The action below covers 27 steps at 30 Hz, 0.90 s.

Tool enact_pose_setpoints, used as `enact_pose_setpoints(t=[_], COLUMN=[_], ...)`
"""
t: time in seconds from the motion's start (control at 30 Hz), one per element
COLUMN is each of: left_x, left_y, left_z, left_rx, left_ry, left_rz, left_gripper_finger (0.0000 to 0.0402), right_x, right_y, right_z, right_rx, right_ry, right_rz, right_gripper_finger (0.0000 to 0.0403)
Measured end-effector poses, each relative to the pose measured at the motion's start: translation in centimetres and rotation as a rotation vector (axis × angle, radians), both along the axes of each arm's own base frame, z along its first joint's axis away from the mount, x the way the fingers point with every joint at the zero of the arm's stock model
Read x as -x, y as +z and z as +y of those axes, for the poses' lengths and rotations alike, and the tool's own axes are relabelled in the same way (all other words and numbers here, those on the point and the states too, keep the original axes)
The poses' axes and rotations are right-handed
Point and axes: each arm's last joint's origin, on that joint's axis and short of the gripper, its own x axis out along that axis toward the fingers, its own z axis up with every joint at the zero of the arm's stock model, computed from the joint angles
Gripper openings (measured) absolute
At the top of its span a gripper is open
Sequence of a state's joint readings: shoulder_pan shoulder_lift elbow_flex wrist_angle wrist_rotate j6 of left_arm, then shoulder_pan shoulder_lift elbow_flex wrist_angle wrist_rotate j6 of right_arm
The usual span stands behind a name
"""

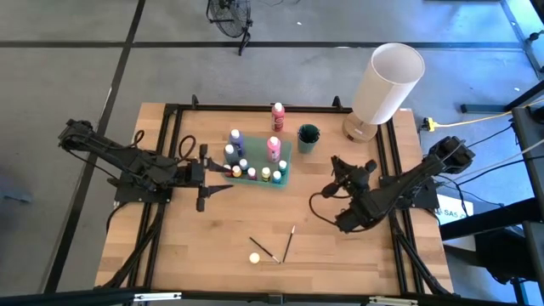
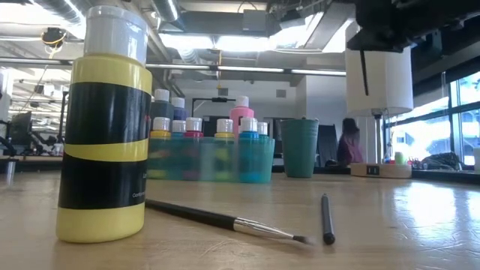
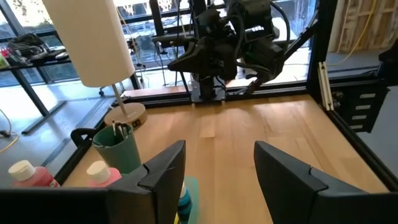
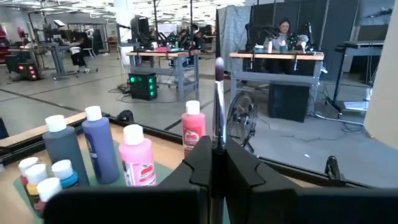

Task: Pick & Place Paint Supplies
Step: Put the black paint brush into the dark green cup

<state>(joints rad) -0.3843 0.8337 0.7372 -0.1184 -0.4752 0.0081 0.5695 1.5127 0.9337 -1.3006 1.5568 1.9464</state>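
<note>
A: The right pincer [image 4: 214, 155] is clenched on a thin brush [image 4: 219, 106], held bristles-up above the table [image 1: 195, 246], near the green cup [image 1: 308, 138].

B: And the left pincer [image 3: 214, 168]?

A: It is released, nothing held, just beside the teal tray [image 1: 285, 161] of paint bottles [image 1: 274, 147].

B: What could be spoiled?

A: The brush could be tilted in so narrow a grip and the cup missed or tipped. Two brushes [image 1: 287, 244] and a yellow bottle [image 1: 254, 257] are left near the table's front edge.
</note>
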Motion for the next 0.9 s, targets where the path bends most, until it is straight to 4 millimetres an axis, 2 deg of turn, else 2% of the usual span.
enact_pose_setpoints(t=[0.37, 0.67, 0.77, 0.9], left_x=[0.0, 0.0, 0.1, 0.1], left_y=[-0.1, -0.2, -0.3, -0.5], left_z=[0.0, 0.0, 0.0, 0.1], left_rx=[0.004, 0.020, 0.019, 0.018], left_ry=[0.004, 0.009, 0.010, 0.012], left_rz=[0.006, 0.017, 0.031, 0.048], left_gripper_finger=[0.0187, 0.0187, 0.0186, 0.0185], right_x=[-2.2, -6.9, -8.1, -9.4], right_y=[1.8, 3.5, 4.0, 4.3], right_z=[-0.6, -1.8, -2.6, -4.8], right_rx=[0.025, 0.043, 0.046, -0.013], right_ry=[-0.066, -0.164, -0.189, -0.200], right_rz=[-0.006, 0.135, 0.165, 0.201], right_gripper_finger=[0.0018, 0.0018, 0.0018, 0.0018])
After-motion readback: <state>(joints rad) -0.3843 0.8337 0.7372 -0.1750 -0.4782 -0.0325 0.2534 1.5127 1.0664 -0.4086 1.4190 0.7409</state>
